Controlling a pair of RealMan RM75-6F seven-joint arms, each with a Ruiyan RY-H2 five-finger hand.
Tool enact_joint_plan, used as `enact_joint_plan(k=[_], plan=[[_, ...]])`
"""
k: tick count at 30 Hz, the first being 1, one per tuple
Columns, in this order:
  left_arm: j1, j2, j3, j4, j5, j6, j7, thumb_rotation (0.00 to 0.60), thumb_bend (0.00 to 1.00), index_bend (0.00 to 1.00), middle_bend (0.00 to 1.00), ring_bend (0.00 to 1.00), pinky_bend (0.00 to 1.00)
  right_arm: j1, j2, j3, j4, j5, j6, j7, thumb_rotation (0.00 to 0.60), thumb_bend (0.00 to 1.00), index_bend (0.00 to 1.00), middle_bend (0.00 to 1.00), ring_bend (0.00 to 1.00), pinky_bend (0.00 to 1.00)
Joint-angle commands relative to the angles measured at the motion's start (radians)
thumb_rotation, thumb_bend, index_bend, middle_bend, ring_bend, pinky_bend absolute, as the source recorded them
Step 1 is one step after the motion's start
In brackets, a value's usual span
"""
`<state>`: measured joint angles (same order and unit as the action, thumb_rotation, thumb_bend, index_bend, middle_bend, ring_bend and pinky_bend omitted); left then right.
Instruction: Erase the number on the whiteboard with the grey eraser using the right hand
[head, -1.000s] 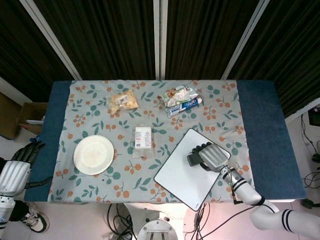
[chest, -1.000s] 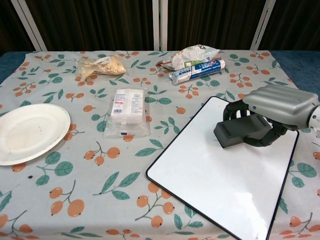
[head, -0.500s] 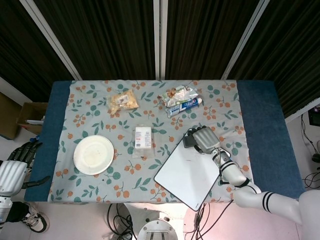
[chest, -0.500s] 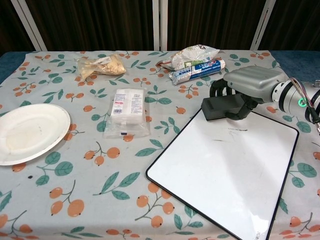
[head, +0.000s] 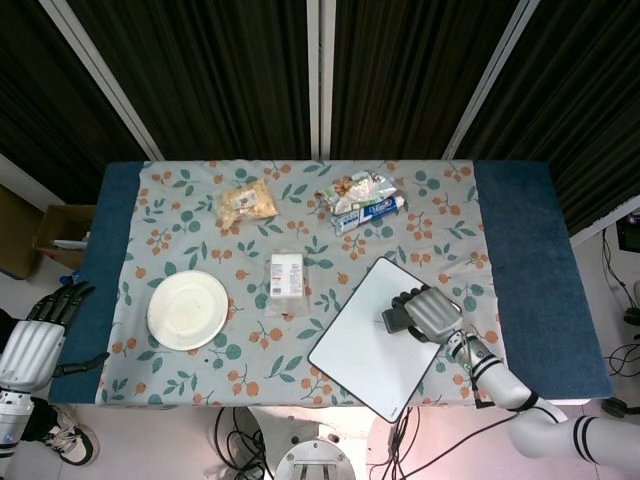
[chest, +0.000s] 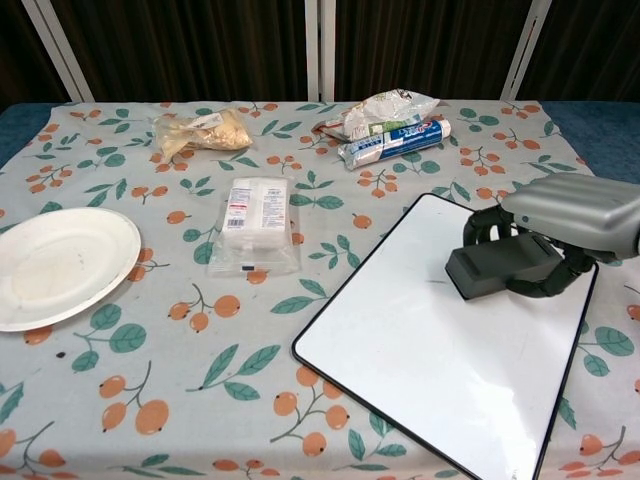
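The whiteboard (head: 362, 345) (chest: 430, 350) lies tilted at the near right of the table; its surface looks blank apart from a faint smudge near its far edge. My right hand (head: 430, 313) (chest: 570, 215) grips the grey eraser (head: 392, 320) (chest: 500, 268) and presses it on the board's right part. My left hand (head: 35, 335) hangs off the table's left edge, fingers apart, holding nothing; the chest view does not show it.
A white plate (head: 187, 309) (chest: 55, 265) sits at the left. A packet (head: 286, 275) (chest: 252, 222) lies mid-table. A snack bag (head: 246, 203) (chest: 202, 130), a crumpled bag (chest: 390, 108) and a toothpaste box (head: 368, 213) (chest: 395, 140) lie along the far side.
The right hand slid the eraser from the right part of the board to its far corner, then back toward me to the right part. The left hand shifted slightly.
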<state>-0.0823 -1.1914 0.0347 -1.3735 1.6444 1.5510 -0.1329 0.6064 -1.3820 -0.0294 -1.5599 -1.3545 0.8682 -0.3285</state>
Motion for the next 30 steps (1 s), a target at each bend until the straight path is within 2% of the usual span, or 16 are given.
enact_joint_plan(k=[1, 5, 10, 14, 20, 23, 30], plan=[[-0.001, 0.001, 0.0, -0.005, 0.001, -0.001, 0.005, 0.465, 0.06, 0.1, 0.09, 0.08, 0.18, -0.02, 0.041, -0.036, -0.046, -0.027, 0.004, 0.012, 0.6, 0.4, 0.73, 0.64, 0.58, 0.72], [-0.003, 0.002, -0.001, -0.009, -0.001, -0.004, 0.01, 0.466, 0.06, 0.1, 0.09, 0.08, 0.18, -0.02, 0.06, -0.044, -0.062, -0.04, 0.001, 0.012, 0.6, 0.39, 0.73, 0.64, 0.58, 0.72], [-0.003, 0.001, -0.002, -0.01, -0.008, -0.01, 0.013, 0.466, 0.06, 0.1, 0.09, 0.08, 0.18, -0.009, 0.025, -0.014, -0.032, -0.042, 0.006, 0.032, 0.6, 0.39, 0.73, 0.64, 0.58, 0.72], [-0.001, 0.001, -0.002, -0.007, -0.01, -0.008, 0.011, 0.466, 0.06, 0.1, 0.09, 0.08, 0.18, 0.017, -0.047, 0.035, 0.042, -0.037, 0.009, 0.054, 0.6, 0.39, 0.73, 0.64, 0.58, 0.72], [0.002, 0.01, -0.003, -0.008, -0.011, -0.001, 0.01, 0.464, 0.06, 0.1, 0.09, 0.08, 0.18, 0.054, -0.136, 0.082, 0.121, -0.033, 0.009, 0.043, 0.6, 0.39, 0.73, 0.64, 0.58, 0.72], [0.004, 0.013, -0.006, -0.006, -0.015, 0.002, 0.005, 0.465, 0.06, 0.1, 0.09, 0.08, 0.18, 0.077, -0.202, 0.116, 0.197, -0.031, 0.03, 0.02, 0.6, 0.39, 0.74, 0.64, 0.58, 0.72], [0.0, 0.01, -0.005, -0.001, -0.014, -0.006, 0.002, 0.463, 0.06, 0.1, 0.09, 0.08, 0.18, 0.086, -0.235, 0.123, 0.225, -0.035, 0.052, 0.008, 0.6, 0.4, 0.74, 0.64, 0.58, 0.72]])
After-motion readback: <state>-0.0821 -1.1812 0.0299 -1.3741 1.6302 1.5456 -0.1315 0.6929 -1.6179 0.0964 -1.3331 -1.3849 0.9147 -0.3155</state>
